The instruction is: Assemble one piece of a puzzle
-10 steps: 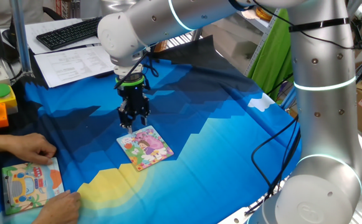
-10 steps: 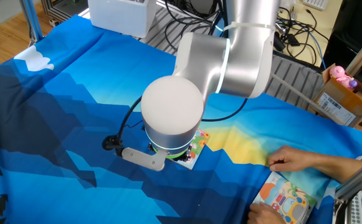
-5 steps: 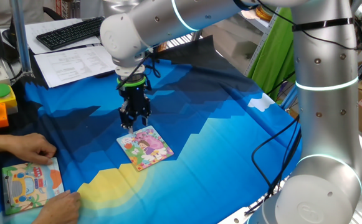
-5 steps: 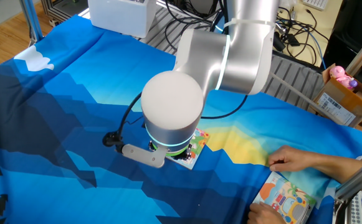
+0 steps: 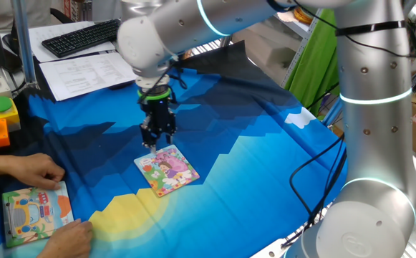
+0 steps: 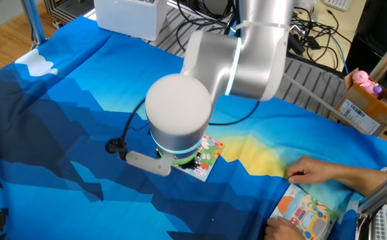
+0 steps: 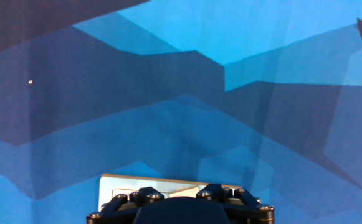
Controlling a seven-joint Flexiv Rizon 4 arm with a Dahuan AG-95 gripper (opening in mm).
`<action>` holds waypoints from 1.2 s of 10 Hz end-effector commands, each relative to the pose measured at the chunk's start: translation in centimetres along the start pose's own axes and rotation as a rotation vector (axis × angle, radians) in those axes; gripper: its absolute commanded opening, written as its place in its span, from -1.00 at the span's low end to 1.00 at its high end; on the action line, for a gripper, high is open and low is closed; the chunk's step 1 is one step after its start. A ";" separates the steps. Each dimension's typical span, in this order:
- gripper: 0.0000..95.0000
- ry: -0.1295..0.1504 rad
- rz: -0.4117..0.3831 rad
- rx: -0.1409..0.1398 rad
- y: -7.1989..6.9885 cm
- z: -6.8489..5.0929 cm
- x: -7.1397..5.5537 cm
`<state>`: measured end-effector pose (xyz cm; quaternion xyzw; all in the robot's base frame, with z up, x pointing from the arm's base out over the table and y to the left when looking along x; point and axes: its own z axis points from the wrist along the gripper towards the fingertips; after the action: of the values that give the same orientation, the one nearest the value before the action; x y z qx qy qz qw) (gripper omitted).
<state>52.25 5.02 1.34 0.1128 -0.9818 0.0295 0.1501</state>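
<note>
Black gripper (image 5: 156,145) over puzzle (image 5: 167,170), hand (image 5: 28,170) nearby

Evenly and brightly lit from overhead in both fixed views; no harsh contrast. Soft, short shadow beneath the gripper (image 5: 157,140) on the blue cloth (image 5: 265,165), falling just beside the puzzle (image 5: 166,169). Bright glare bands along the silver arm (image 5: 372,107), with lit rings showing pale cyan. Broad white highlight on the rounded joint (image 6: 178,110), detail washed out there. Sharp focus across the cloth in both fixed views; background clutter slightly soft. Hand view dimmer, upper strip brighter than the rest, dark blue printed shapes across the middle; gripper base at the bottom edge dark and somewhat blurred. Slight stretching toward corners.
</note>
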 end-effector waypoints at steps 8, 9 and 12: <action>0.20 0.005 0.000 -0.002 1.0 0.6 0.8; 0.20 0.002 0.000 -0.003 1.1 0.8 0.7; 0.20 0.001 0.000 -0.002 1.3 1.0 0.6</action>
<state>50.96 5.97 0.69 0.1125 -0.9820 0.0285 0.1489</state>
